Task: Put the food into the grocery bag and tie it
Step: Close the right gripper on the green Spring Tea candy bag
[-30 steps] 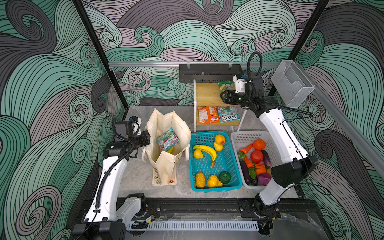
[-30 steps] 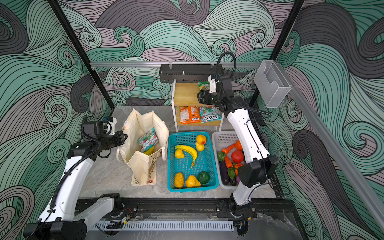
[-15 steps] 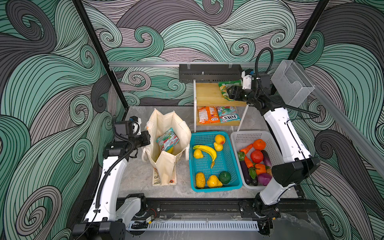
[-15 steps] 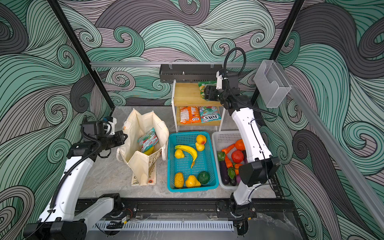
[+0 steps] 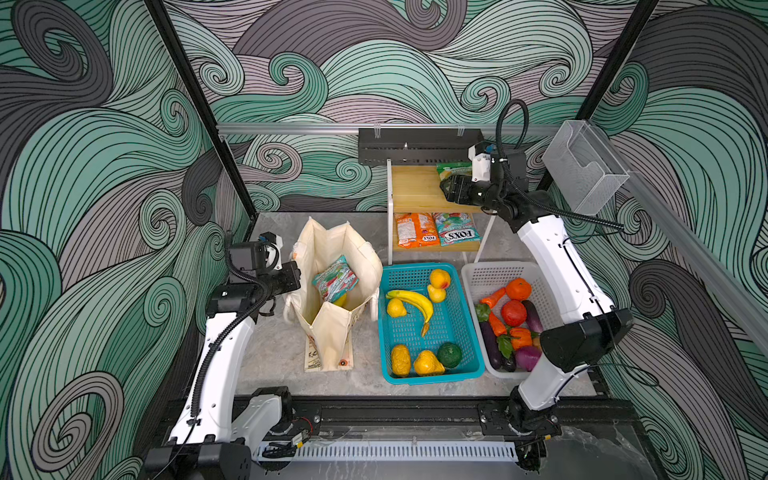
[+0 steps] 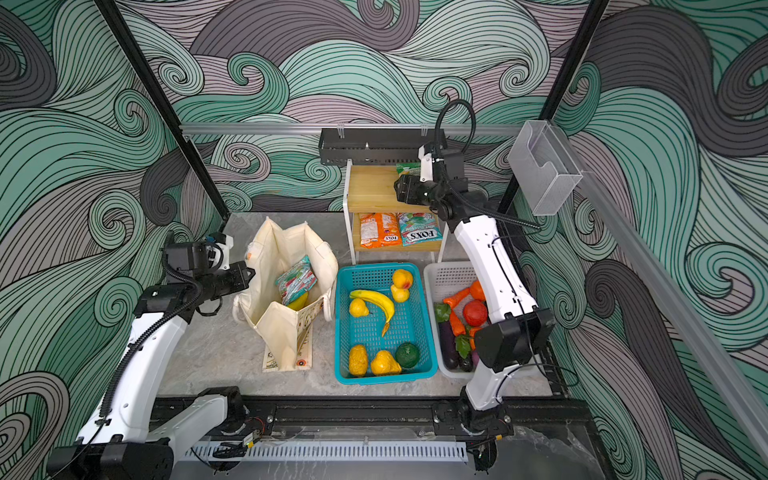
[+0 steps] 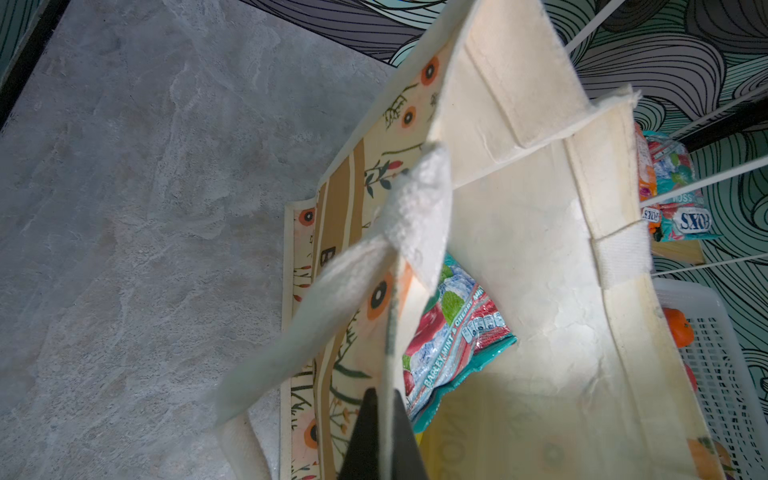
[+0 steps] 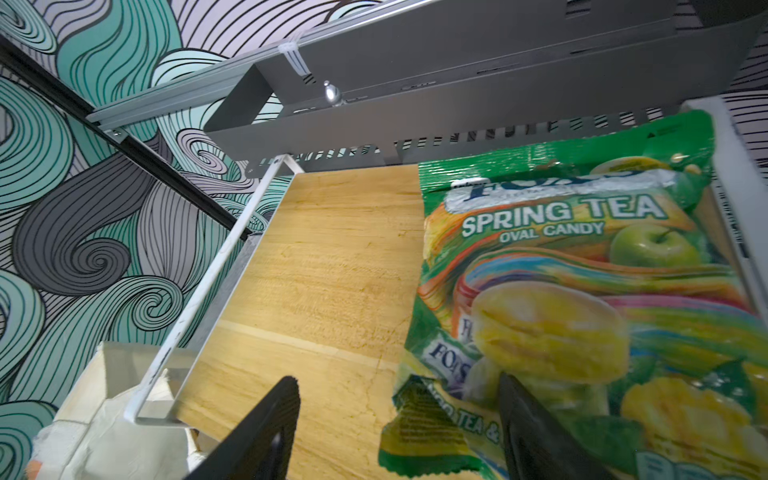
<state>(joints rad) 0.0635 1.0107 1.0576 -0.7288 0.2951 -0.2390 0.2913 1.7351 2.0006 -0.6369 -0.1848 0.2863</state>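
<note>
The cream floral grocery bag [image 5: 328,245] [image 6: 286,245] [image 7: 519,249] stands open on the grey table. A teal-red snack packet [image 5: 334,282] [image 6: 296,282] [image 7: 453,332] lies inside it on something yellow. My left gripper [image 5: 297,276] [image 6: 249,274] [image 7: 384,436] is shut on the bag's left rim and holds that wall up. My right gripper [image 5: 446,187] [image 6: 399,187] [image 8: 395,386] is open over the top wooden shelf [image 8: 332,270]. One finger is above the green-yellow packet [image 5: 453,168] [image 6: 409,168] [image 8: 561,270], the other above bare wood, and the packet's near corner lies between them.
A teal basket [image 5: 419,378] of yellow fruit and a white basket [image 5: 490,270] of vegetables stand right of the bag. An orange packet [image 5: 415,235] and a teal packet [image 5: 455,232] lie on the lower shelf. A black rack [image 5: 415,145] hangs just above the top shelf.
My right gripper pulled back to the right half a second ago and has come left again over the green packet's near end. The left arm and the bag have not moved.
</note>
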